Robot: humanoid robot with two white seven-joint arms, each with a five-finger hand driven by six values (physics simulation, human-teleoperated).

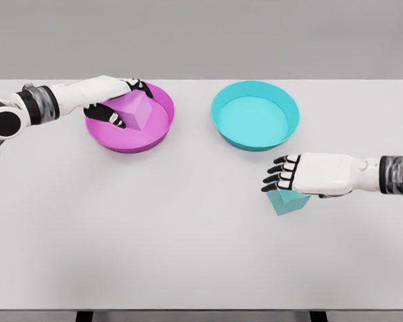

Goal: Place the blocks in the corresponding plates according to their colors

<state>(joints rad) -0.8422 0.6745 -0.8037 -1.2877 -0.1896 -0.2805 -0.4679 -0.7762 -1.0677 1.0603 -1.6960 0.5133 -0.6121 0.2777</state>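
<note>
A pink block (140, 111) sits inside the magenta plate (162, 127) at the back left. My left hand (124, 102) reaches over the plate's rim, its fingers curled around the block from the left and the far side. The teal plate (255, 121) stands at the back right with nothing in it. In front of it a teal block (289, 202) lies on the table. My right hand (285, 176) hovers just over the block's top with fingers stretched out to the left, hiding the block's upper part and holding nothing.
The white table (188, 228) stretches wide in front of the two plates. Its front edge runs along the bottom of the view. A gap separates the two plates.
</note>
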